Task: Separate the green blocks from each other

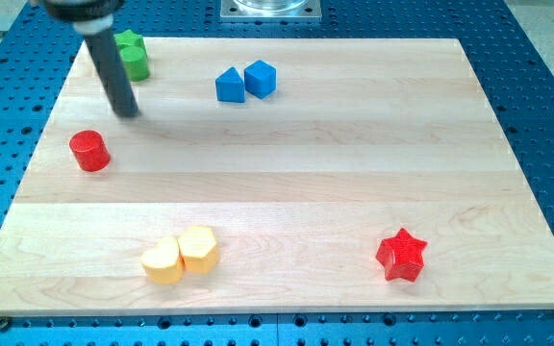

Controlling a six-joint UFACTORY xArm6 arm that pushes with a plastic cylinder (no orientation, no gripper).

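Observation:
Green blocks [133, 55] sit at the board's top left, close together and partly hidden behind my rod; they are a star and a cylinder. My tip [129, 111] rests on the board just below them, a short way toward the view's bottom, and up and to the right of a red cylinder [89, 151].
A blue triangular block [229, 86] and a blue cube [261, 78] touch near the top centre. Two yellow blocks [181, 255] lie together at the bottom left. A red star [401, 255] lies at the bottom right. The wooden board [306, 183] sits on a blue perforated table.

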